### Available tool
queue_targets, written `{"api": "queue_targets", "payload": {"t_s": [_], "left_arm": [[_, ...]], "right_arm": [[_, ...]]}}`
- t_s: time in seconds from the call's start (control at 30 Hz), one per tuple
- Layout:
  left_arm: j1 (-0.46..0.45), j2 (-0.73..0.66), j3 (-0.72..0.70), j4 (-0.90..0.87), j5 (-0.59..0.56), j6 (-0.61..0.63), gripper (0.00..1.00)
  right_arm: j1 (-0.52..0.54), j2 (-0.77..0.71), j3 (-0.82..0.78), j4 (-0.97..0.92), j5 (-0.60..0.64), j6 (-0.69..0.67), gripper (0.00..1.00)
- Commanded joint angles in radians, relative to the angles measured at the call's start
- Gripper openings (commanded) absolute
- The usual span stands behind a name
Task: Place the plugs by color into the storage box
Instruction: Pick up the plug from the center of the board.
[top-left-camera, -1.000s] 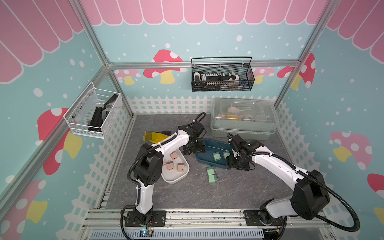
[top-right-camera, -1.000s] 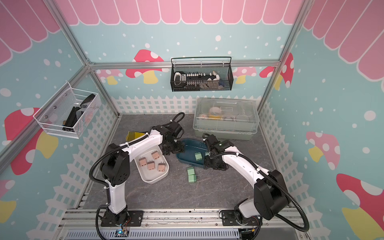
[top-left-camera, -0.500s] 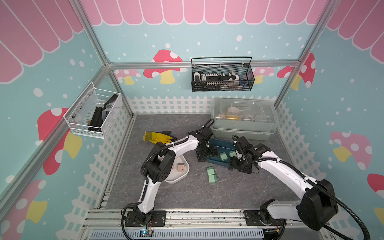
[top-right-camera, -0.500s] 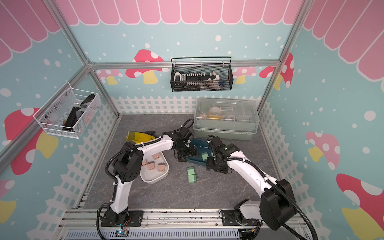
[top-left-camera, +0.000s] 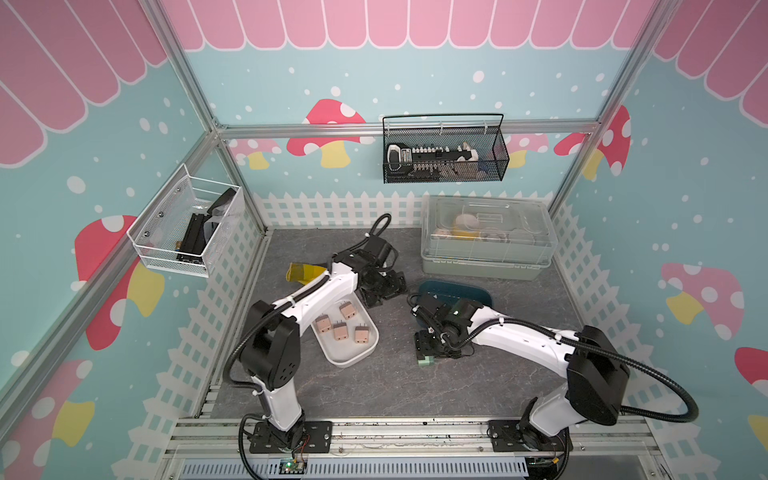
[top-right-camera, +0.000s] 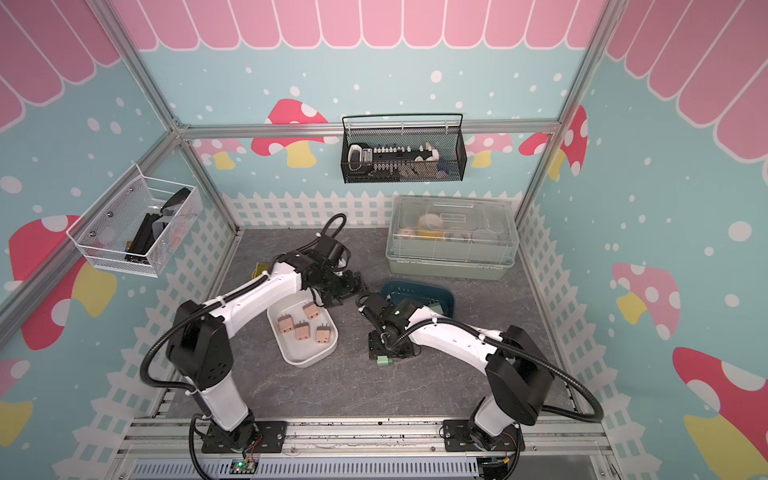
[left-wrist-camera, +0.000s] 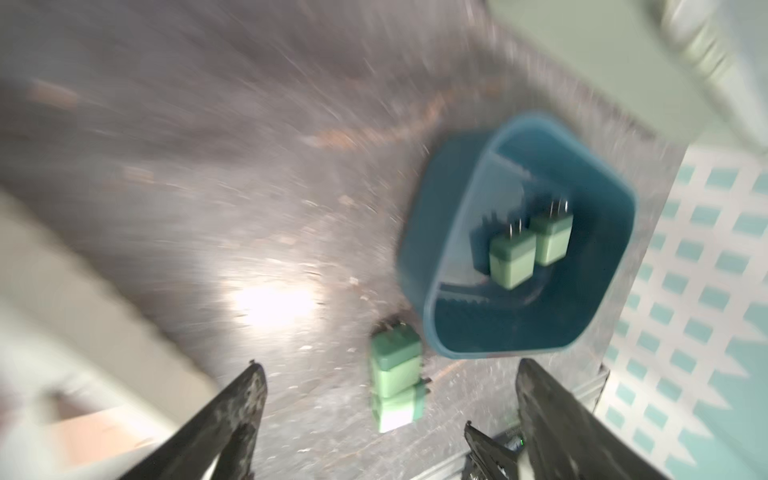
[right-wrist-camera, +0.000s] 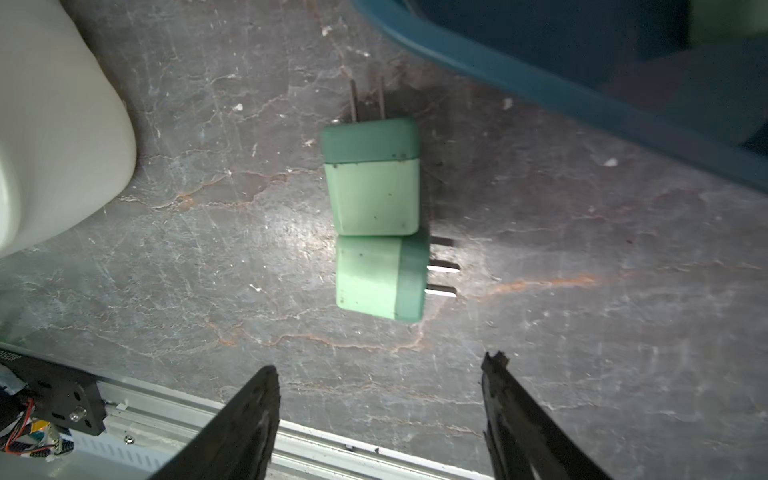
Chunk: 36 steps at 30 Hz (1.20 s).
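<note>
Two green plugs (right-wrist-camera: 372, 199) below right gripper (right-wrist-camera: 381, 365)

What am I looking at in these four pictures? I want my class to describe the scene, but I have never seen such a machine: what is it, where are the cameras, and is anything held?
It is a robot: a left arm and a right arm mounted at the front of a table, each ending in a two-fingered gripper. Two pictures look down on the whole scene from above; two more come from cameras on the wrists. A white tray holds four pink plugs. A teal tray holds two green plugs that show. Two loose green plugs lie touching on the table near the teal tray. The right gripper hangs open above them; the left gripper is open too. Neither holds anything. At the back stands a lidded bin.
</note>
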Motion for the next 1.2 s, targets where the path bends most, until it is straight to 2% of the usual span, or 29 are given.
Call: {"api": "queue_targets", "payload": {"t_s": [0.0, 0.3, 0.53, 0.63, 0.8, 0.97, 1.17], "left_arm": [[0.044, -0.047, -0.084, -0.062, -0.053, 0.050, 0.90], [0.064, -0.126, -0.212, -0.048, -0.056, 0.047, 0.90], [0.063, -0.169, -0.203, -0.053, -0.110, 0.051, 0.89], [0.066, -0.174, -0.199, -0.054, -0.117, 0.052, 0.89], [0.066, -0.172, -0.195, -0.054, -0.118, 0.052, 0.89], [0.066, -0.164, -0.191, -0.054, -0.111, 0.058, 0.89], [0.066, -0.159, -0.189, -0.054, -0.106, 0.072, 0.89]], "right_arm": [[0.004, 0.065, 0.035, 0.013, 0.046, 0.038, 0.74], [0.018, 0.172, 0.084, 0.079, 0.017, -0.090, 0.74], [0.104, 0.336, 0.230, 0.096, -0.060, -0.286, 0.74], [0.133, 0.354, 0.253, 0.094, -0.058, -0.324, 0.74], [0.136, 0.201, 0.199, 0.063, 0.035, -0.284, 0.75], [0.135, 0.049, 0.130, 0.007, 0.100, -0.162, 0.75], [0.136, 0.090, 0.066, -0.001, 0.085, -0.056, 0.75]]}}
